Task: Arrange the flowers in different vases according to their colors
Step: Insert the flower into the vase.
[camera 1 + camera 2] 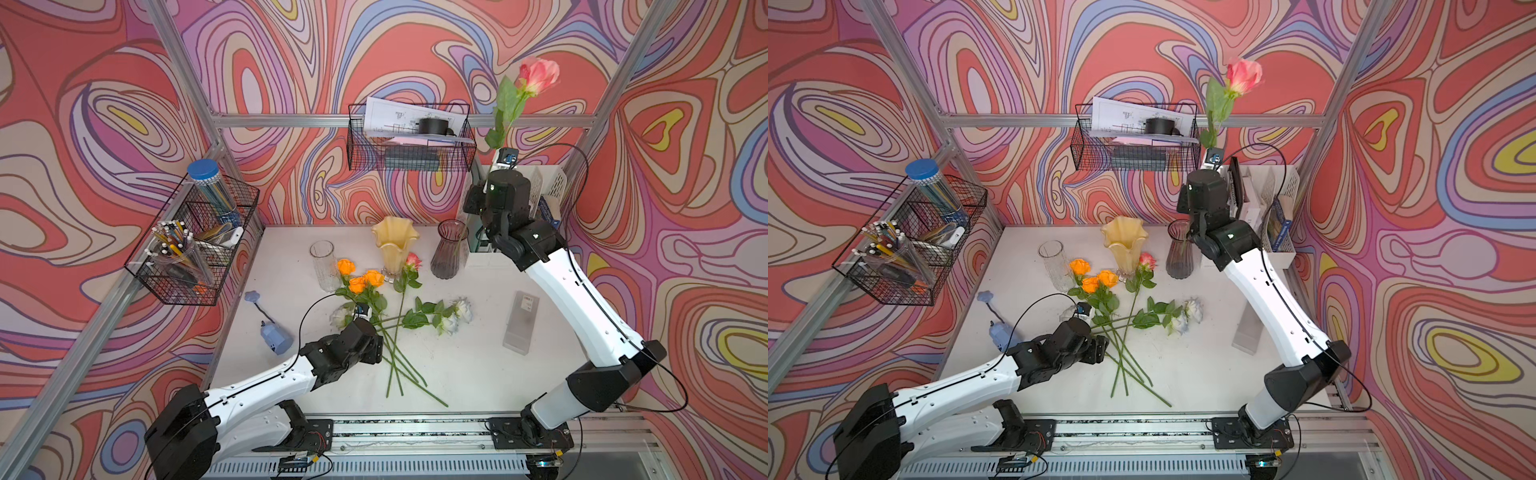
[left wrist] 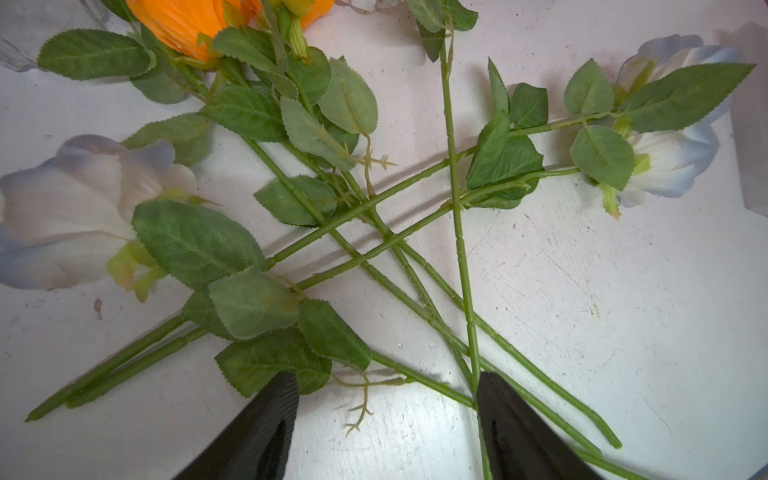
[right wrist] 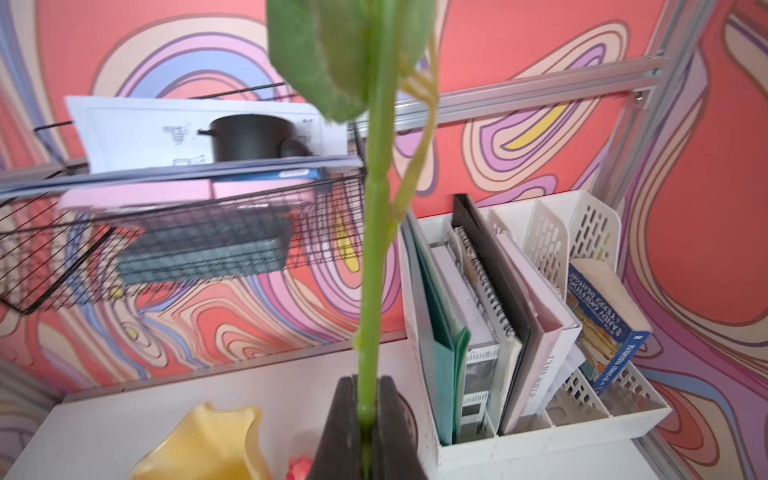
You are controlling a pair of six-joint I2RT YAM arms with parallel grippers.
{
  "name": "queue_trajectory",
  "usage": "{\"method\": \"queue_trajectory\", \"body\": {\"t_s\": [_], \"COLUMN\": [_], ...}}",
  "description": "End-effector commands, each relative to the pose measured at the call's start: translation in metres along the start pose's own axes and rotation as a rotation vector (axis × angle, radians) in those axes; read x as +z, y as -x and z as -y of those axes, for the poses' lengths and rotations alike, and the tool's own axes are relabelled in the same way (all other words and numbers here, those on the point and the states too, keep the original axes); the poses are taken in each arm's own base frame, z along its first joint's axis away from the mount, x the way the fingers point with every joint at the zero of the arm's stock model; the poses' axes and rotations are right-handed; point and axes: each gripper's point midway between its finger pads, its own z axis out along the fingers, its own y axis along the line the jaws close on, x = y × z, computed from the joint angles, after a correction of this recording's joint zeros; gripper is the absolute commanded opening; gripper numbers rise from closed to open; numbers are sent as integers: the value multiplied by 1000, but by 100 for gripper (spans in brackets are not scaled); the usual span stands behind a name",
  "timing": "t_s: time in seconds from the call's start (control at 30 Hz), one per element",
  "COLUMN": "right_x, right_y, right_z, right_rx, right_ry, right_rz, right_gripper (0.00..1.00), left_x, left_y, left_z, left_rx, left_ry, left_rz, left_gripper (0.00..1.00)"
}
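R jaws are clamped shut on the pink rose [image 3: 376, 257], gripping it by the stem. It's held upright w/ the bloom high above the jaws and leaves in btwn. The purple vase [image 1: 450, 249] stands on the desk [image 1: 478, 374] just below R jaws, and a thin green stem piece shows thru its glass in both top views. The yellow vase [image 3: 208, 444] is near, lower and off to one side of R jaws.

L jaws are open wide, low over a pile of crossed stems, gripping nothing. Fingertips [image 2: 270, 403] are well apart w/ one stem running across the gap. Another stem passes right by the other tip; can't tell if they touch.

Ahead of L jaws:
- 3 orange roses [image 1: 359, 278] are bunched, blooms just beside the clear cylinder vase [image 1: 323, 266].
- The 2nd pink rose [image 1: 413, 261] lies further ahead, its bloom by the yellow vase's foot.
- White roses: one bloom [image 2: 66, 212] sits close beside L jaws. Two more [image 2: 669, 137] lie off to the opposite side, their stems crossing the orange ones' stems.

All of these lie flat on the desk.
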Motion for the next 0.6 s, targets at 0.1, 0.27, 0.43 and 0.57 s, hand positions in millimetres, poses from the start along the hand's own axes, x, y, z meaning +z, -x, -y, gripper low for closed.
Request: {"method": "queue_trajectory", "body": {"t_s": [0.1,0.27,0.43,0.57], "right_x": [45,72,87,82], "right_y": [15,17,20,32], "right_z": [13,14,11,11], "right_rx": [69,84,114,124], "right_ry": [-18,-24,3,18], "right_rz": [62,58,39,43], "right_gripper": [0,0,0,0], "left_x": [5,11,13,17], "left_y": [14,14,13,0], "left_z": [7,1,-4,-12], "left_rx": [3,-15,-21,-24], "left_ry": [-51,-57,-59,-45], "left_rz": [43,28,16,-11], "left_gripper": [75,75,75,75]}}
